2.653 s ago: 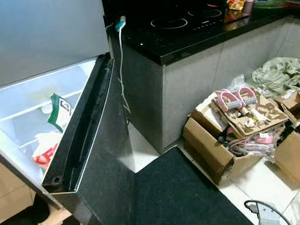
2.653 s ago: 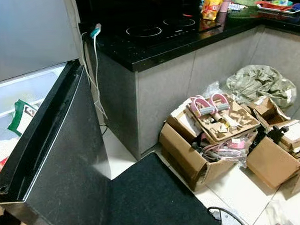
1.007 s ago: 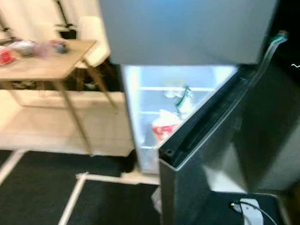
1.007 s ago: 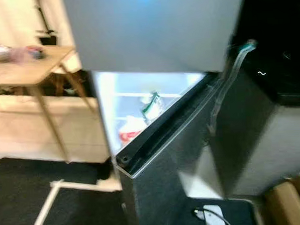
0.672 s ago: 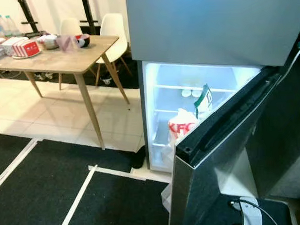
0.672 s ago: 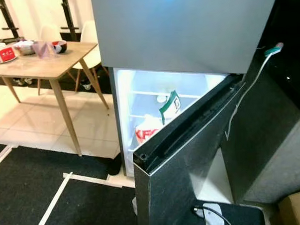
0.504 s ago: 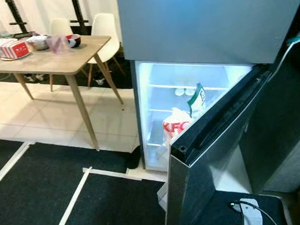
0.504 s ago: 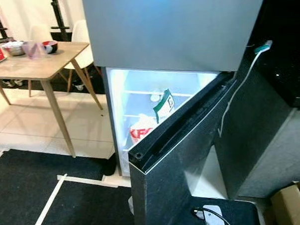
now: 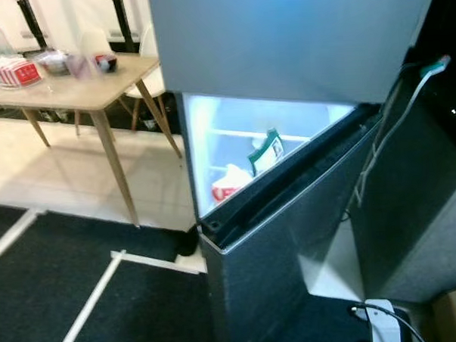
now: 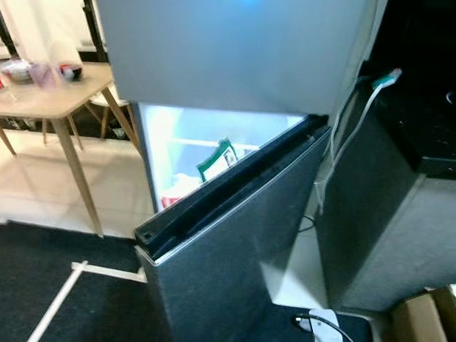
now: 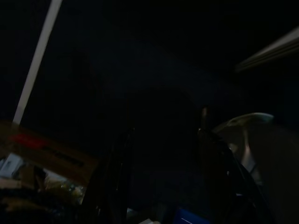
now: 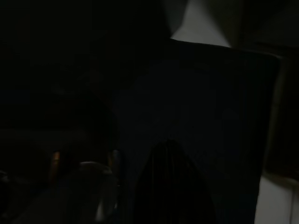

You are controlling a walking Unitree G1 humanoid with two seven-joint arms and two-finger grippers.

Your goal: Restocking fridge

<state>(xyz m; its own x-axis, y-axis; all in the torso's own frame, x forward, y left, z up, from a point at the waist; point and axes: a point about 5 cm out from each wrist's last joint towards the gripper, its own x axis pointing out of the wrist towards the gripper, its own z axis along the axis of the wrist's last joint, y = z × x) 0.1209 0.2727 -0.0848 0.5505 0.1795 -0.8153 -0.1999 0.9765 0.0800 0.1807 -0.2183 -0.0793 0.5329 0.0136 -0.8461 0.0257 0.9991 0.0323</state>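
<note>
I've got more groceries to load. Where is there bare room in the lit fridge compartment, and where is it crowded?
Free: the shelf space along the left wall, beside the green-and-white carton. Crowded: the middle, where the carton and a red-and-white bag sit close together. The half-open fridge door hides the right side, so room there cannot be judged.

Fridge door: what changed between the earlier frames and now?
Mostly the camera: the head swung from the counter and boxes to the fridge, so the whole view shifted. In the last half second the lower fridge door appears to have swung nearer to shut, hiding more of the lit shelves. The red-and-white bucket and green carton sit inside as before, and the wooden table is unchanged.
</note>
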